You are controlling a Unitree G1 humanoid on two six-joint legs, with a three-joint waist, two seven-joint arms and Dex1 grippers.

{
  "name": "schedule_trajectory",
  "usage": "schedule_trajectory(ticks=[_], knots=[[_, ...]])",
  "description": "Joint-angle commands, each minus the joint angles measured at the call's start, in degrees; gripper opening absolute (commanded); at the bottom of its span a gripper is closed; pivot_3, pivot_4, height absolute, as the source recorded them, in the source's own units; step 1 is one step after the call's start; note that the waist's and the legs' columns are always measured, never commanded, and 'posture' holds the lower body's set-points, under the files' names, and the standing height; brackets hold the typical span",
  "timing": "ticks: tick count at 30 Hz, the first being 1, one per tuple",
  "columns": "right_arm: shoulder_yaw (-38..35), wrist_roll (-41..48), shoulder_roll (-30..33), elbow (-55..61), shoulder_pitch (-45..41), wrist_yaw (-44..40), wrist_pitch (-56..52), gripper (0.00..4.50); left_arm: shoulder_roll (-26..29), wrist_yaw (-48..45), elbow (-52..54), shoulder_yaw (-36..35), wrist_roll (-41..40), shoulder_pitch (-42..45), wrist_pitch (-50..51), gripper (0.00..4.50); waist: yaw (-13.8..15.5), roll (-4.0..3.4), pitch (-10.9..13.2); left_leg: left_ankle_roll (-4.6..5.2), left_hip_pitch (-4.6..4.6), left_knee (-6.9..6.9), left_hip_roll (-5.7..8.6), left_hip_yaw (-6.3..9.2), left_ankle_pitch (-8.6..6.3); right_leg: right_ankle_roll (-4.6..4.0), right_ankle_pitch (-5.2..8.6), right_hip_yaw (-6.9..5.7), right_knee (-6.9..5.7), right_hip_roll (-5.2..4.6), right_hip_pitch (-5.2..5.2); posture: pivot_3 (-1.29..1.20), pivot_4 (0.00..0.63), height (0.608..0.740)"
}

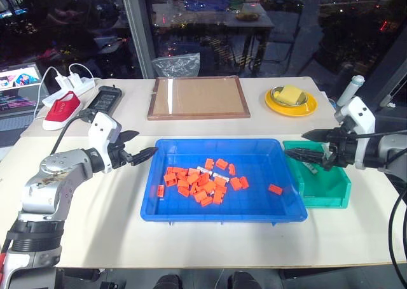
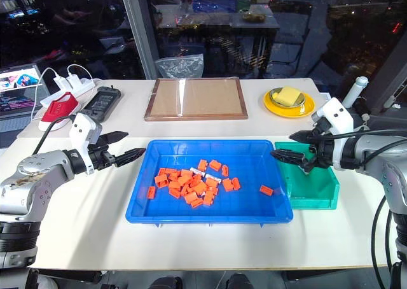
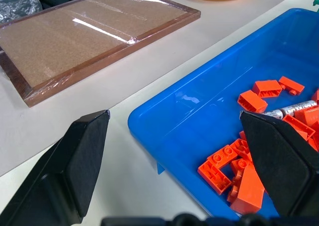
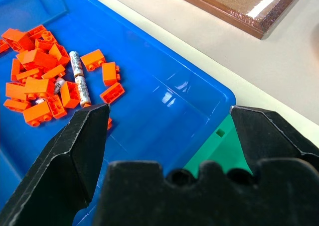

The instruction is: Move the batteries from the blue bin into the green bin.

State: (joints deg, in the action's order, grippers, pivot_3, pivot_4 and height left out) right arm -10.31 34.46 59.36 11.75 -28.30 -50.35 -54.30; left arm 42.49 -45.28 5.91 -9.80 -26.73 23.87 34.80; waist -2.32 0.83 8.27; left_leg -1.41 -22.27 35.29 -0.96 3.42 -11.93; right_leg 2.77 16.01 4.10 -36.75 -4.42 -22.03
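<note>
Partly done, by my read; one battery (image 1: 310,168) seems to lie in the green bin (image 1: 331,190), under my right gripper (image 1: 304,145), jaws wide and empty; at least two batteries (image 4: 79,76) are left among the orange blocks (image 1: 197,184) in the blue bin (image 1: 254,209); left gripper (image 1: 141,145) hovers at its left rim, jaws wide, empty.
</note>
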Motion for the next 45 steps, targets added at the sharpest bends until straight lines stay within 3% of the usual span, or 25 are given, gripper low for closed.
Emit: schedule_trajectory(ticks=[1,4,8,12,20,27,28,32,45], knots=[[-2.0,0.0,3.1,1.8,-0.5,-2.2,1.2,4.48,3.1,-5.2,1.4,-1.7,-2.7,0.8,0.2,4.5,0.0,0.0,0.0,0.0,0.0,0.0,0.0,0.0,0.0,0.0,0.0,0.0,0.0,0.0,0.0,0.0,0.15,0.74],[-0.4,0.4,7.4,4.0,-1.0,-7.4,2.1,4.48,7.9,-14.9,2.0,-4.4,-9.7,1.7,3.6,4.5,-0.1,-0.01,0.0,0.0,-0.1,-0.01,-0.02,0.0,0.0,0.0,0.0,-0.01,-0.02,0.01,-0.13,0.0,0.15,0.74],[8.7,-3.1,9.7,6.8,-6.3,-11.4,3.9,4.48,15.9,-23.1,1.5,-0.4,-6.7,0.6,2.1,4.5,-0.7,-0.01,0.0,0.03,0.06,-0.06,-0.08,-0.08,-0.02,0.01,0.01,-0.01,-0.01,0.04,-0.1,0.0,0.15,0.74],[18.8,-6.7,5.6,10.0,-12.5,-11.6,3.4,4.48,19.5,-25.7,2.9,1.5,-4.9,-0.1,1.0,4.5,-0.9,-0.02,0.0,0.02,0.15,-0.16,-0.12,-0.16,-0.02,0.13,0.1,0.0,0.0,0.03,-0.09,0.0,0.15,0.74],[31.0,-16.3,-11.6,3.1,-20.0,-5.9,6.3,4.48,19.7,-26.1,5.9,4.1,-3.0,-0.3,0.3,4.5,-0.7,0.07,0.1,0.02,-0.04,-0.07,-0.11,-0.12,-0.02,-0.02,0.01,-0.01,-0.04,0.05,-0.21,0.0,0.15,0.74],[34.7,-20.9,-16.9,-2.0,-19.1,-5.8,7.7,4.48,19.1,-26.5,8.9,5.5,-5.2,4.9,3.4,4.5,0.2,0.14,0.1,0.03,-0.09,-0.01,-0.05,-0.07,-0.02,-0.02,0.01,-0.04,-0.04,0.01,-0.18,0.0,0.15,0.74],[34.7,-21.1,-17.5,-2.5,-19.1,-5.8,7.6,3.96,19.3,-26.6,9.1,5.9,-5.2,5.5,3.8,4.5,0.2,0.14,0.1,0.03,-0.09,-0.01,-0.04,-0.07,-0.02,-0.02,0.01,-0.04,-0.05,0.01,-0.18,0.0,0.15,0.74],[35.2,-23.1,-20.0,-3.6,-19.2,-4.5,8.1,2.75,19.4,-25.3,9.7,8.5,-2.4,6.7,3.4,4.5,-0.4,0.14,0.1,0.03,-0.02,-0.02,-0.08,-0.06,-0.02,-0.03,0.01,-0.04,-0.13,0.05,-0.19,0.0,0.15,0.74],[37.8,-30.7,-25.8,-15.2,-21.5,-3.6,13.4,2.75,17.7,-23.3,9.9,10.0,-1.9,7.4,4.3,4.5,-0.4,0.14,0.1,0.03,0.01,-0.01,-0.11,-0.06,-0.02,-0.03,0.0,-0.04,-0.2,0.1,-0.21,0.0,0.15,0.74]])
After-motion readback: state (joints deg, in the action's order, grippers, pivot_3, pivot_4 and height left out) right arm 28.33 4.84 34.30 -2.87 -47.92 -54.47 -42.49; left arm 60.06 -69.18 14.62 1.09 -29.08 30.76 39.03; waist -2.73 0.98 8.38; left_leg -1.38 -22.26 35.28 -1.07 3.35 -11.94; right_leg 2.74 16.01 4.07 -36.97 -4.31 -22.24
